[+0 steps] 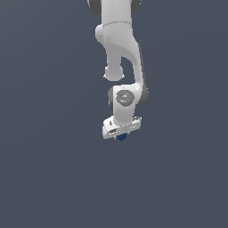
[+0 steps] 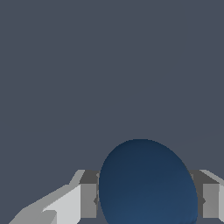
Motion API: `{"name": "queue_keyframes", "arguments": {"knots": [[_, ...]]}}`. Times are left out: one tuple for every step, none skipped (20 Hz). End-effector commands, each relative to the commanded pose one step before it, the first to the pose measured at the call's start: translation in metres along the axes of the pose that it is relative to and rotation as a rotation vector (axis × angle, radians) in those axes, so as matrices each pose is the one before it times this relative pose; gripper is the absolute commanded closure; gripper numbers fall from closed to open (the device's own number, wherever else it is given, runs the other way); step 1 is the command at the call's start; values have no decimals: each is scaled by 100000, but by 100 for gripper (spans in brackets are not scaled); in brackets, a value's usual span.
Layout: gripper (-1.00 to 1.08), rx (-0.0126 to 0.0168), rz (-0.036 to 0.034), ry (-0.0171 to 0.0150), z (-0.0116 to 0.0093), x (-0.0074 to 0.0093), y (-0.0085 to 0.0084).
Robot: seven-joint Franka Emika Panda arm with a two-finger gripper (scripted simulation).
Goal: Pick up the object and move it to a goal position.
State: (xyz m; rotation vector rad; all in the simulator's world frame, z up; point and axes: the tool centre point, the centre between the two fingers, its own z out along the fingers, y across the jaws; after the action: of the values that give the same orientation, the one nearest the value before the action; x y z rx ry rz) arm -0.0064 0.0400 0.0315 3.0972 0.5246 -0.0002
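Ball (image 2: 146, 183); smooth, dark blue, round

A flat, uniform dark grey-blue backdrop (image 1: 44, 178) fills both views, evenly lit

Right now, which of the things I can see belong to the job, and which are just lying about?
Part of the job:
- small dark blue ball, sitting between the fingers
- white gripper

Just lying about:
- nothing; only the plain grey floor shows
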Motion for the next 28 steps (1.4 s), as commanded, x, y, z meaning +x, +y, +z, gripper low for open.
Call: {"name": "queue_keyframes", "arguments": {"knots": [[108,22,-44,7,56,17,-28],[108,0,0,0,0,0,0],[108,0,0,0,0,0,0],[108,0,0,0,-38,-1,5],[108,0,0,0,-35,1,18],[108,0,0,0,-106,4,55],[108,0,0,0,-176,7,92],[108,0,0,0,-246,10,128],[108,0,0,0,-314,13,163],[108,0,0,0,-382,16,198],[108,0,0,0,-447,19,231],[108,0,0,0,-511,22,264],[108,0,0,0,-573,26,296],[108,0,0,0,-633,30,326],[108,0,0,0,-691,34,356],[108,0,0,0,-747,38,384],[108,0,0,0,-801,43,412],[108,39,-49,29,-862,55,413],[108,0,0,0,-903,54,464],[108,0,0,0,-949,60,488],[108,42,-22,13,-982,68,498],[108,0,0,0,-956,66,492],[108,0,0,0,-905,67,467],[108,0,0,0,-850,68,441],[108,0,0,0,-787,70,411],[108,0,0,0,-720,70,379],[108,0,0,0,-658,67,348],[108,0,0,0,-598,63,318]]}}
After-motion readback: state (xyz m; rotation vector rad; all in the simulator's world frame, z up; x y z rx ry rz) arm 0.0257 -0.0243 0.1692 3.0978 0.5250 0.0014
